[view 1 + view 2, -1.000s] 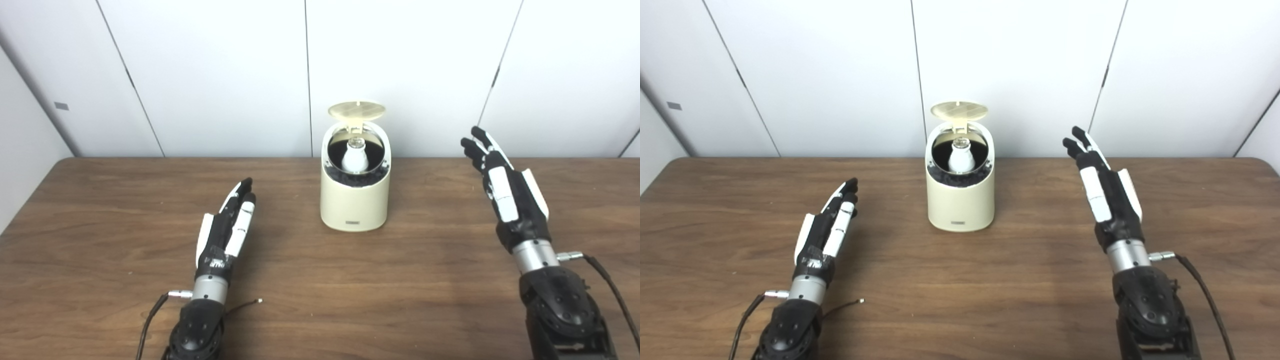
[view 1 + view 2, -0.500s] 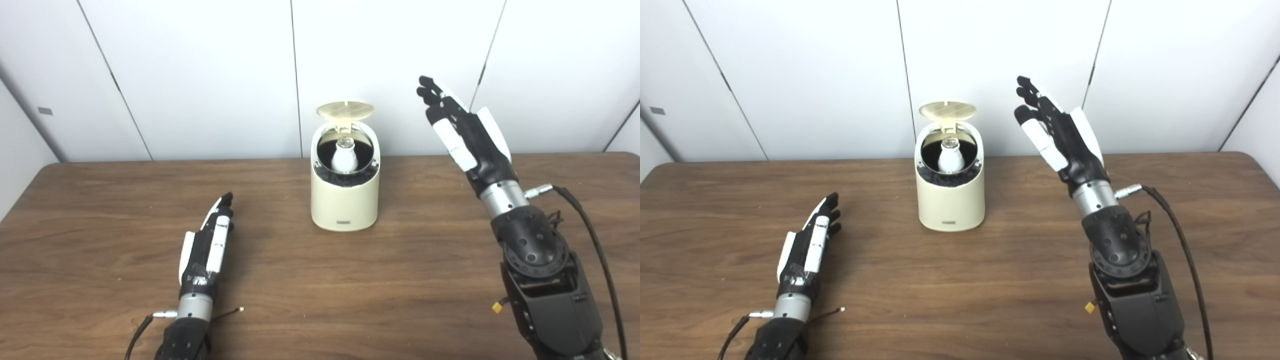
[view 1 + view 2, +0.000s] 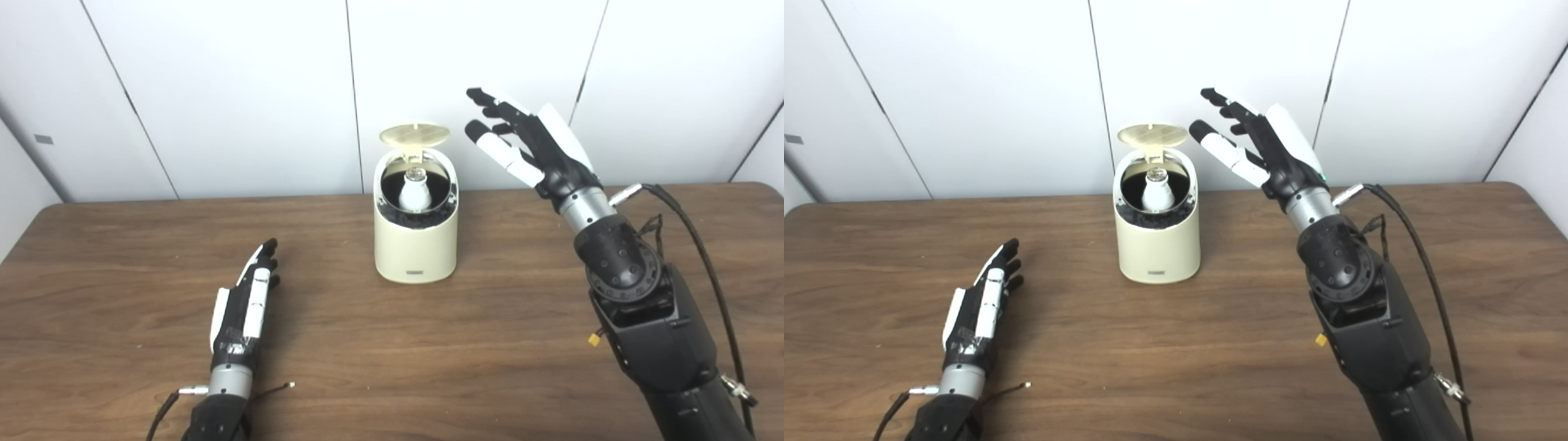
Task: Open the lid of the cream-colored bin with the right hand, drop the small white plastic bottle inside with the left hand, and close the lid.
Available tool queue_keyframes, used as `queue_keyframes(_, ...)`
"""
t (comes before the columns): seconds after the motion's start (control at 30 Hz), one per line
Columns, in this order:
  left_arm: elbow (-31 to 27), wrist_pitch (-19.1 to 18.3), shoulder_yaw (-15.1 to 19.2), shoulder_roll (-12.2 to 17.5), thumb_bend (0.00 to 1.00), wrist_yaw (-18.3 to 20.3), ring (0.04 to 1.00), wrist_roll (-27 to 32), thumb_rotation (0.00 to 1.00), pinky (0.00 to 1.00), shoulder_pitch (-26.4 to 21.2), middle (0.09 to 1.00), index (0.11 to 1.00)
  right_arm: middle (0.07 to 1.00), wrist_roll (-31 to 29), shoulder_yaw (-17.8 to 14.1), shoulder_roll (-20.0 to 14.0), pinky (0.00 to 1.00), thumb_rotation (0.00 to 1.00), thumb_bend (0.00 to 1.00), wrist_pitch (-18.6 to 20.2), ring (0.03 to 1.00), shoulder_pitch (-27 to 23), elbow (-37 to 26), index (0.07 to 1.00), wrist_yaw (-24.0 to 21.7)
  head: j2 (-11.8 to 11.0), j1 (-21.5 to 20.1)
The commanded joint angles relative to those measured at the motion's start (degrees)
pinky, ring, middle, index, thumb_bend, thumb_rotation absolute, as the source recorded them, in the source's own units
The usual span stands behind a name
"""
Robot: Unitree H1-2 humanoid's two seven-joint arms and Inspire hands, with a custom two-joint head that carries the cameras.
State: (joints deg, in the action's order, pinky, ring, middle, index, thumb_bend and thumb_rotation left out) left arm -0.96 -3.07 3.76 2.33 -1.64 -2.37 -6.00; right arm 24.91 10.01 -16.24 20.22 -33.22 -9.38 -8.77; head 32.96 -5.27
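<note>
Bottle: small white plastic bottle (image 3: 414, 192) stands upright inside the cream-colored bin (image 3: 416, 245), centre of frame.
Lid: lid (image 3: 414, 133) tipped up at the bin's back edge, mouth uncovered.
Right hand: right hand (image 3: 530, 146) raised in the upper right, fingers spread, empty; fingertips near the lid, not touching.
Left hand: left hand (image 3: 245, 301) low at lower left, fingers straight, empty, well apart from the bin.
Surface: dark wooden table (image 3: 429, 349).
Room: white panelled wall (image 3: 245, 92) behind.

bright, even light | soft shadows | sharp focus | no glare
</note>
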Motion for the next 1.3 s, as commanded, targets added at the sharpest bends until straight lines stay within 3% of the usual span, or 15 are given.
queue_keyframes(0.0,-0.4,0.3,-0.4,0.3,0.42,0.1,0.955,-0.2,1.00,0.97,-0.3,0.971,0.946,0.899,1.2,0.7,-0.6,0.80,1.00,0.55,-0.8,0.879,-3.7,-0.4,0.882,-0.9,-0.1,-0.1)
queue_keyframes(0.27,-0.3,0.8,-0.9,-0.1,0.42,-0.2,0.952,-0.3,1.00,0.94,-0.3,0.967,0.946,0.905,3.7,2.7,-1.6,0.83,0.99,0.53,-3.4,0.897,-5.9,3.1,0.887,-2.4,-0.2,0.1)
queue_keyframes(0.47,-0.2,1.1,-1.4,-0.2,0.42,-0.5,0.967,-0.6,1.00,0.97,-0.3,0.975,0.947,0.913,7.8,5.4,-2.7,0.85,1.00,0.56,-2.5,0.917,-7.2,3.8,0.887,-4.0,-0.2,0.4)
queue_keyframes(1.0,-0.1,1.2,-1.8,-0.9,0.45,-1.1,0.945,-1.6,1.00,0.96,-0.1,0.962,0.944,0.920,10.3,7.3,-3.3,0.90,1.00,0.58,-6.4,0.950,-8.5,6.0,0.893,-4.9,0.2,1.0)
queue_keyframes(1.27,0.5,0.0,-2.3,-0.9,0.50,-1.4,0.949,-2.9,1.00,0.97,-0.2,0.965,0.946,0.927,11.9,7.9,-3.7,0.95,1.00,0.59,-7.4,0.978,-7.2,4.1,0.886,-6.1,0.3,1.3)
